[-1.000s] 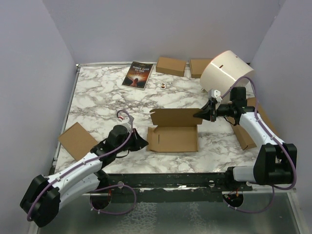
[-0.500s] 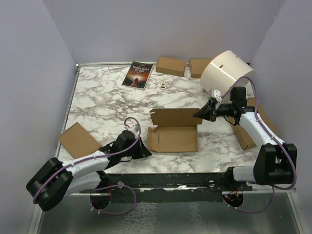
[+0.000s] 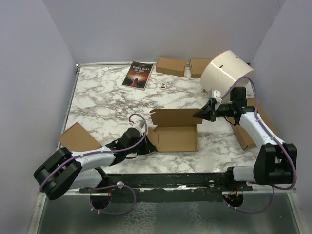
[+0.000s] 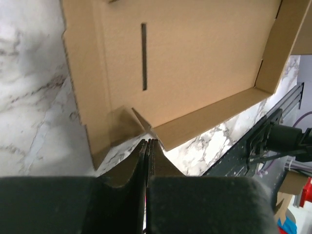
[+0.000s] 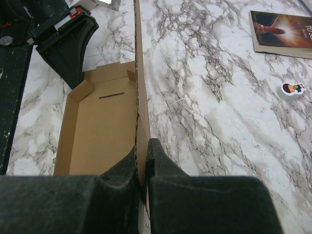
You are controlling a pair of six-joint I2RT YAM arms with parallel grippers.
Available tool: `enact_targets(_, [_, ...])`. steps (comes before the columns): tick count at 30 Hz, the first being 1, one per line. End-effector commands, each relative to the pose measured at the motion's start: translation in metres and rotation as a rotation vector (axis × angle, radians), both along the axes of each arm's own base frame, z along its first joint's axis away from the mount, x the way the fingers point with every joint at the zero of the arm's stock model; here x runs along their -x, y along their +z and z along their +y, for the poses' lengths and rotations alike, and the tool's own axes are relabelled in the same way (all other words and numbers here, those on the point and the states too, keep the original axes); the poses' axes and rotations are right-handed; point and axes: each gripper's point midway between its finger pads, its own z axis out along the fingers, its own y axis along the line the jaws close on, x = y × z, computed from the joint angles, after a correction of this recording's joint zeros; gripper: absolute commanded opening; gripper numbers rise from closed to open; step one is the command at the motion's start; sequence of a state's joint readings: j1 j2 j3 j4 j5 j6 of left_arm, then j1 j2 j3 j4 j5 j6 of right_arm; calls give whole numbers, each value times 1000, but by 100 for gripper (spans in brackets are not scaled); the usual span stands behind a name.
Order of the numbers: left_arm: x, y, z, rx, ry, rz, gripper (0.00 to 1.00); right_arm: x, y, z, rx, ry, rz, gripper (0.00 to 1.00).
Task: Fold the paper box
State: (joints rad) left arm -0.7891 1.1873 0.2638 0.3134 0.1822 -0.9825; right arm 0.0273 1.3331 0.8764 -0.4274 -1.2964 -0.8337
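paper box (image 3: pixel 176 139) sits mid worktop (image 3: pixel 102 97), between the two arms, half formed: floor flat, rear panel (image 3: pixel 175 117) standing up, near wall (image 4: pixel 209 114) raised. right tool (image 3: pixel 201 114) is clamped on the right end of that rear panel; in the right wrist view the cardboard edge runs straight down between its fingers, so it is gripping the box and holding the panel upright. left tool (image 4: pixel 147 146) is low on the worktop at the box's near-left corner, jaws pressed together with nothing between them. its tip is right at the spot where the near wall meets the left side flap (image 4: pixel 92 87); can't tell if it actually touches. that side flap leans outward rather than standing, and a small corner tab (image 4: pixel 127 117) is creased at the corner. a slot (image 4: pixel 144 56) shows in the floor near that side.

step in hand, as i read it: squaring up the left end of the box while the right arm steadies the back. not far along, lid not closed, sides not locked.

next move likely calls for the closed left tool to nudge the side flap up and inward with the corner tab tucked behind it, pushing gently so the light box does not slide. risk: the flap springs back out.

book (image 3: pixel 138 74) and small brown boxes (image 3: pixel 170 66) lie at the far edge, well apart.
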Motion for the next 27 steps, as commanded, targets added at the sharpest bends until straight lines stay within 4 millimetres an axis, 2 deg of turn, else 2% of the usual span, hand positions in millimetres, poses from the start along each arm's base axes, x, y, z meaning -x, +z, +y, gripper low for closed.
enact_targets(1, [-24, 16, -10, -21, 26, -106, 0, 5, 4, 3, -21, 32, -6, 1])
enact_targets(5, [-29, 14, -17, -43, 11, -122, 0, 6, 4, 3, -23, 35, -5, 1])
enact_targets(10, [-25, 13, -33, -12, -43, -118, 0, 5, 3, 3, -20, 32, -5, 1])
enact_targets(13, [-24, 14, -32, -17, -47, -128, 0, 3, 2, 2, -10, 20, -2, 1])
enact_targets(17, [-27, 20, -17, -68, -30, -191, 4, 0, 0, 1, -2, 9, 5, 1])
enact_targets(23, [-28, 22, 18, -197, 8, -256, 12, -2, 0, 0, 7, -2, 6, 1])
enact_targets(25, [-29, 26, 29, -227, 30, -281, 19, -2, 0, 0, 7, -2, 7, 1])
enact_targets(27, [-33, 31, 40, -249, 59, -308, 32, -2, 1, 0, 7, -3, 5, 1])
